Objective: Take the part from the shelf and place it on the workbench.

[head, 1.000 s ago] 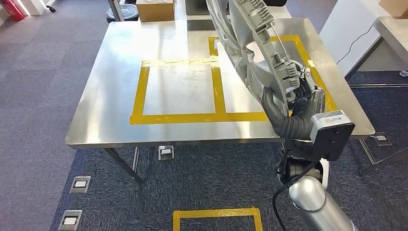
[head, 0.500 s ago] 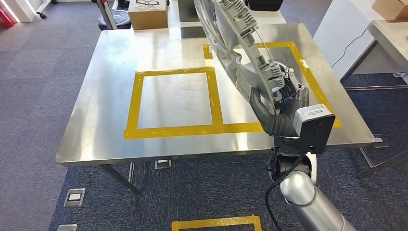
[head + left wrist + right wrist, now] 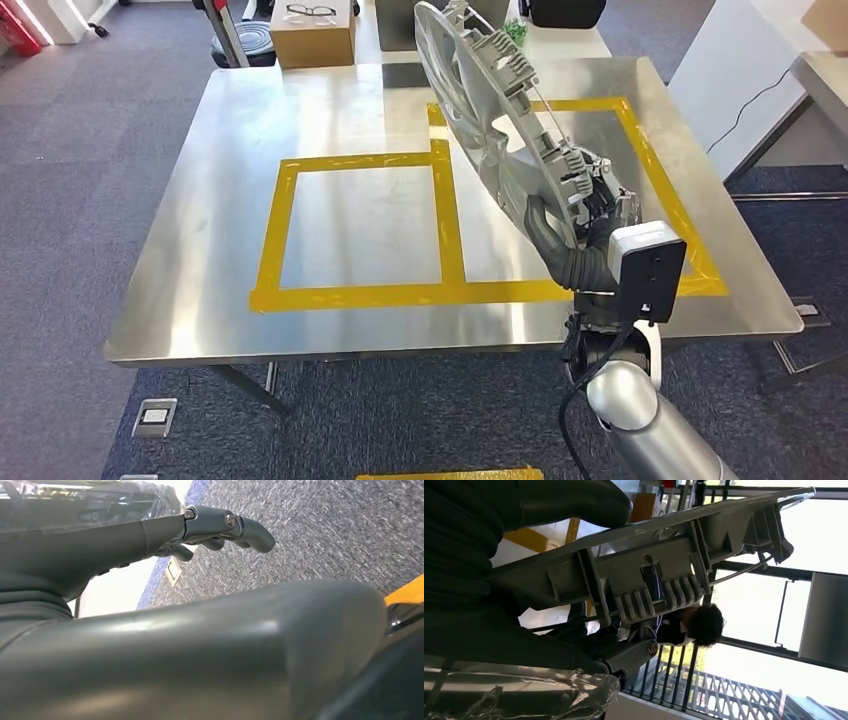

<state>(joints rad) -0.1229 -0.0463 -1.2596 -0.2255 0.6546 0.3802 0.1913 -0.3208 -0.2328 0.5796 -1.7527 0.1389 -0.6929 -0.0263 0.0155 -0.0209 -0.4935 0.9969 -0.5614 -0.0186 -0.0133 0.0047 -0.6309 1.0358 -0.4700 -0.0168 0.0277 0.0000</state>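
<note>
From the head view, the right arm [image 3: 640,420] rises from the lower right, silver at the forearm, with a grey camera box at the wrist. The right hand [image 3: 585,225] grips the lower end of the part [image 3: 500,120], a round grey ribbed plastic piece held tilted up above the surface [image 3: 200,250], over the right-hand square of the yellow tape [image 3: 445,225] marked on the steel top. The piece leans away from the robot, its upper end near the far edge of the surface. Beyond that edge stands a cardboard box [image 3: 313,35] with a pair of glasses on top. No writing on the part can be read.

In the left wrist view, the left hand [image 3: 220,530] hangs over grey carpet [image 3: 325,525], its fingers [image 3: 252,532] gently curled and apart, holding nothing. A thick grey thumb crosses the foreground.

In the right wrist view, the hand's dark fingers [image 3: 624,655] clamp the part's [image 3: 659,575] ribbed underside, the thumb [image 3: 564,502] pressing on the opposite face. A person [image 3: 694,625] with dark hair stands behind the piece, in front of bright windows. No label is legible.
</note>
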